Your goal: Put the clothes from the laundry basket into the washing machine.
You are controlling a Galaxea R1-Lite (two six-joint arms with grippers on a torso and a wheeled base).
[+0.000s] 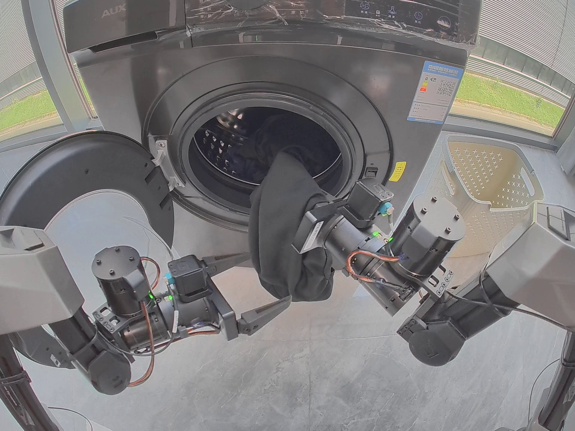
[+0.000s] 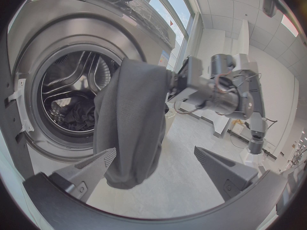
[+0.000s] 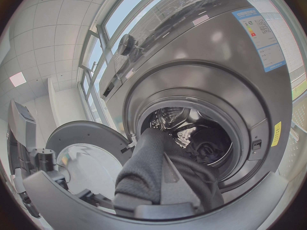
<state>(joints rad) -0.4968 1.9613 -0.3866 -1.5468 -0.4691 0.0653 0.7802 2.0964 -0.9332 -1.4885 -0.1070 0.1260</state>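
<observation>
1. The round door [image 1: 78,175] stands open at the left of the washing machine [image 1: 383,85].
2. The left claw [image 1: 269,278] is spread wide, low over the floor [image 1: 311,366], just beside a dark garment [image 1: 287,222].
3. The right claw [image 3: 150,179] pinches that garment, which hangs before the drum mouth [image 1: 239,145].
4. A blue-and-white label [image 1: 435,91] and a yellow sticker [image 1: 397,171] sit right of the mouth.
5. The cream laundry basket [image 1: 491,181] stands at the far right.

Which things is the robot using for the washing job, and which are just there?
For the job: black garment, right tool holding it, left tool open beside it, washing machine, its open door, clothes in the drum, laundry basket.
Just there: blue label; yellow sticker.
</observation>
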